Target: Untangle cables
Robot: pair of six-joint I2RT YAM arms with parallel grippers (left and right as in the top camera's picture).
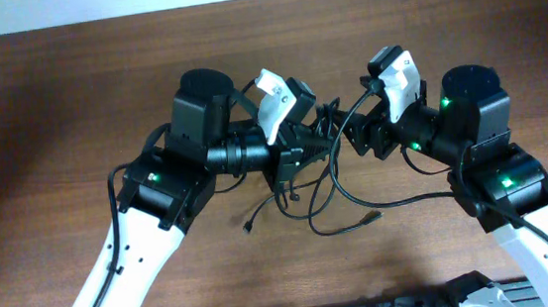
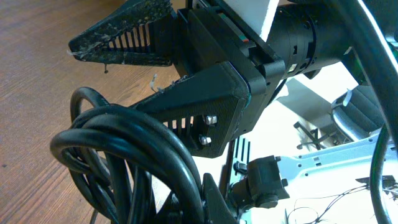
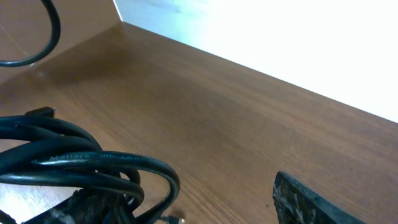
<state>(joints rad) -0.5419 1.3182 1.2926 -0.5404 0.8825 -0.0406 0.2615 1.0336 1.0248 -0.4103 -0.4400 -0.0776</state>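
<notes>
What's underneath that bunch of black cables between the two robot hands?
Under the cables is the brown table, with loose ends hanging above it. The left hand and right hand cover the bunch's middle, so the spot directly beneath can't be seen.

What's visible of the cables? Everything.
The cables are thin black cords with a glossy, rubbery-looking jacket; one shows pale printed lettering. They are bunched in overlapping loops between the two claws, with looser loops hanging above the wooden table toward the robot, where two small plug ends dangle. The shut left claw meets the bunch, the grip itself hidden; loops drape against one finger of the open right claw.
</notes>
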